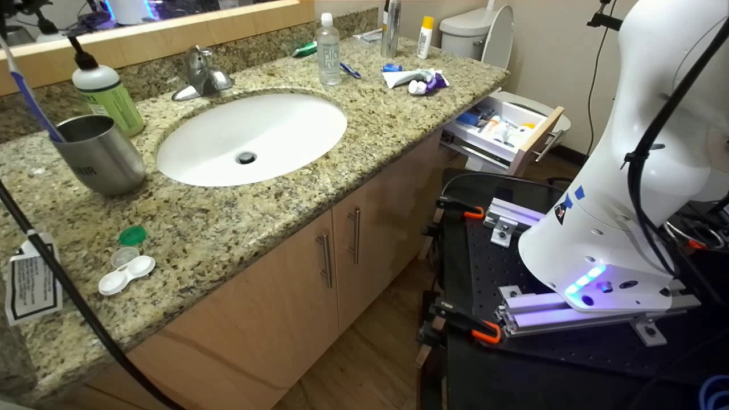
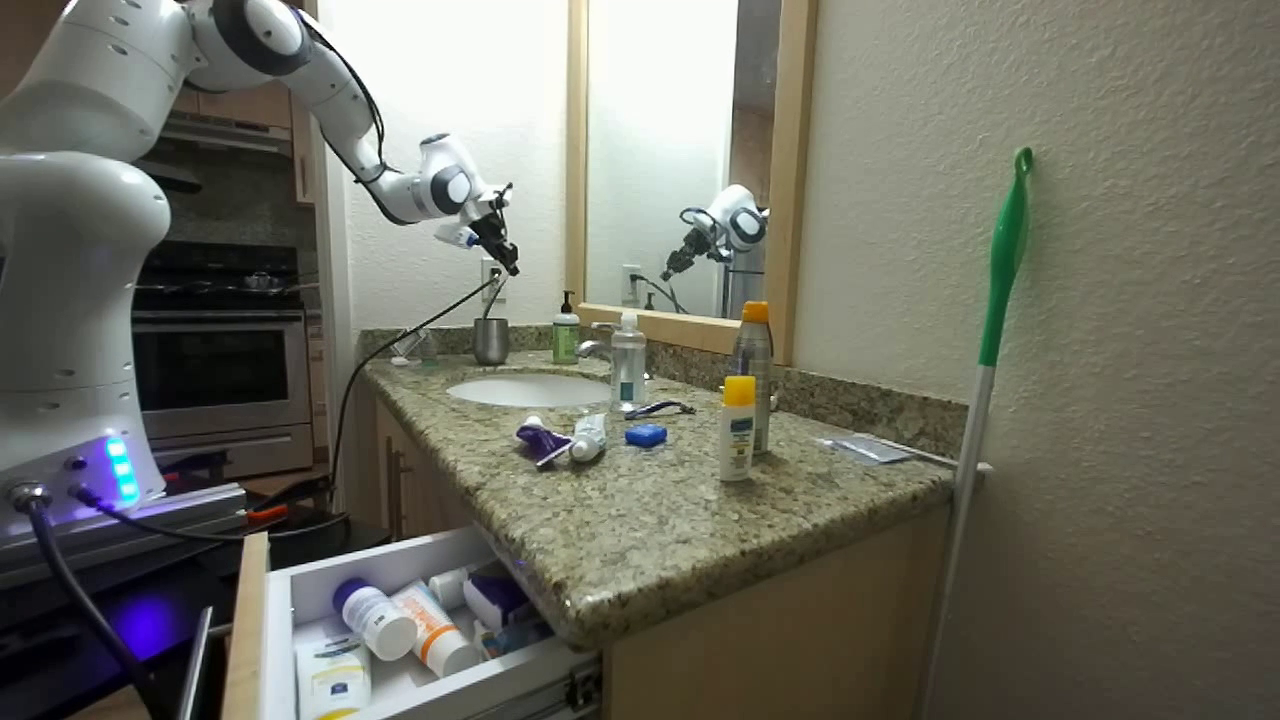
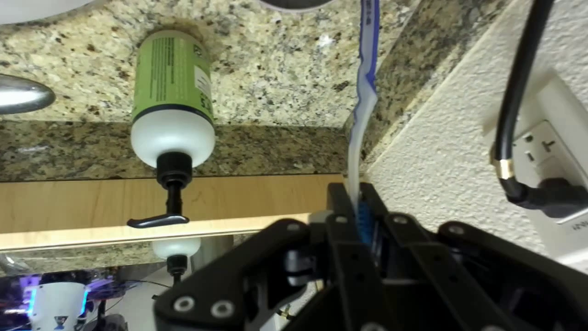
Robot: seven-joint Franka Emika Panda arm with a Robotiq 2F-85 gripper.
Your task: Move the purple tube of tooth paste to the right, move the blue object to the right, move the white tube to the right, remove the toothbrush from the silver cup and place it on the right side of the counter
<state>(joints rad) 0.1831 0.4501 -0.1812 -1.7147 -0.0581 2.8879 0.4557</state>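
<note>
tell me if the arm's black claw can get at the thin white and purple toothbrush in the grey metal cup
Probably yes: in the wrist view the claw looks closed around the upper end of the toothbrush; the cup surrounds only its lower end, leaving the top exposed.

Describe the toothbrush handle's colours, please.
The toothbrush handle is whitish with purple-blue edges, clearest in the wrist view.

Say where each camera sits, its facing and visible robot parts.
Wrist view: behind the visible tool, facing the toothbrush.
An exterior view: near the silver cup, facing the toilet; lower arm shows, perhaps tool.
An exterior view: by the open drawer, facing the silver cup; arm and tool show.
Both exterior views share the sink.
</note>
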